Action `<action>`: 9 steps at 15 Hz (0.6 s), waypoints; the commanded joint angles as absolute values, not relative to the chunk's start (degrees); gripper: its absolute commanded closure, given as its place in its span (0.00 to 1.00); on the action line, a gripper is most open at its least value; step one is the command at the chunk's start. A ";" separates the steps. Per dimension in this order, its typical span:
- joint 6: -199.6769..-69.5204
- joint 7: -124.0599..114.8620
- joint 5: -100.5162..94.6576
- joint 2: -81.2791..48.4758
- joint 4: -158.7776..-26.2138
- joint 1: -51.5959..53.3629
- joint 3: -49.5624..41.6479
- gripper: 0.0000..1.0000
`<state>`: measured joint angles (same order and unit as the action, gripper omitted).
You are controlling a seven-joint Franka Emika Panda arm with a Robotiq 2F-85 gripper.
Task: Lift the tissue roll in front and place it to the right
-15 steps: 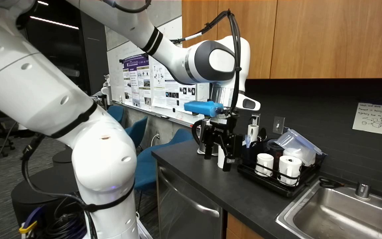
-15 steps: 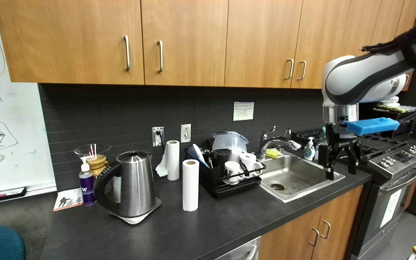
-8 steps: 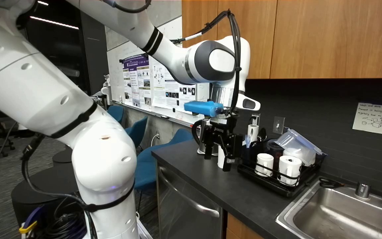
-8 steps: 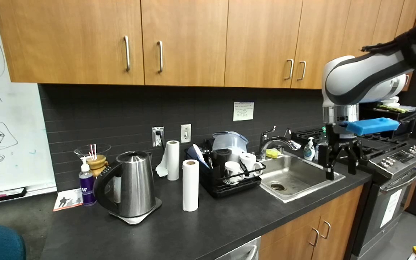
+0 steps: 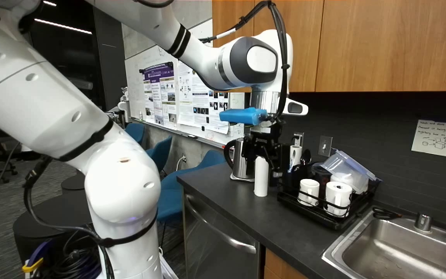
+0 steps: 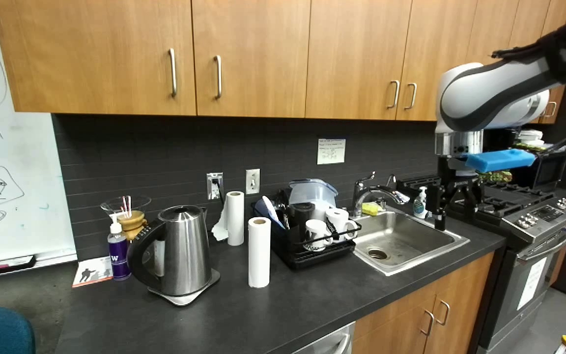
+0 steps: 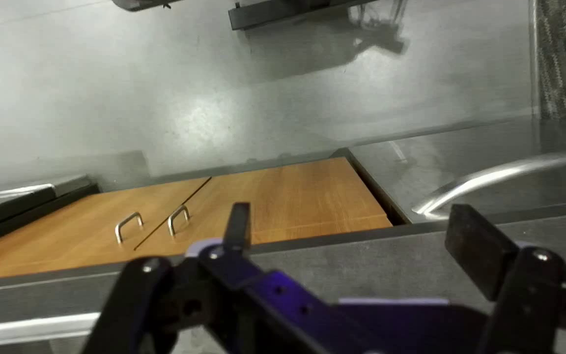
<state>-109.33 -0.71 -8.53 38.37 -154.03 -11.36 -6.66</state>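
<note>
Gripper (image 7: 354, 228) spread wide, holding nothing | near roll (image 6: 259, 253) stands upright, likely light, squashy | gentle mid-height squeeze wanted!

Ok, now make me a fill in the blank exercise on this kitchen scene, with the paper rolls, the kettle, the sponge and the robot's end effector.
1. The white paper rolls standing on the counter number ____.
2. In both exterior views, the kettle appears to the ____ of the front tissue roll.
3. The sponge is colored ____.
4. In the wrist view, the end effector is ____, not shut.

Missing words: two; left; yellow; open.
</note>
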 commanded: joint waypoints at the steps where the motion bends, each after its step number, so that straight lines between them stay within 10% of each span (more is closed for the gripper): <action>1: -109.52 0.76 -8.72 36.17 -149.14 -8.94 -5.58 0.00; 9: -108.51 -1.03 -4.31 28.88 -140.23 -0.83 0.39 0.00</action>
<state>-109.98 0.12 -6.59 33.04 -145.09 -3.61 -2.03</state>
